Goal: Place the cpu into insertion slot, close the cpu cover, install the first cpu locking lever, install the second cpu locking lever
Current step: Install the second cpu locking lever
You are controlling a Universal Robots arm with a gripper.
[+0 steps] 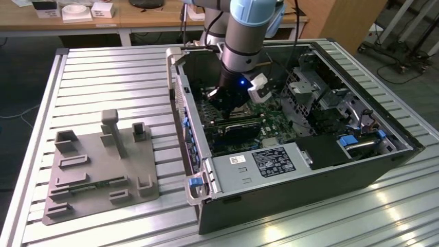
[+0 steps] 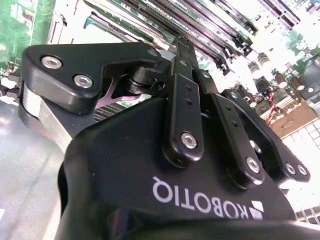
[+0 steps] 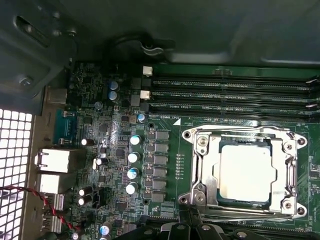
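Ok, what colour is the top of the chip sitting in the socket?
Pale silver-grey, plain and unpatterned; the chip shows best in the first wrist view.

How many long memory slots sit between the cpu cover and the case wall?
4 slots, side by side: one next to the cpu cover, two in the middle, one nearest the case wall. Others may be hidden.
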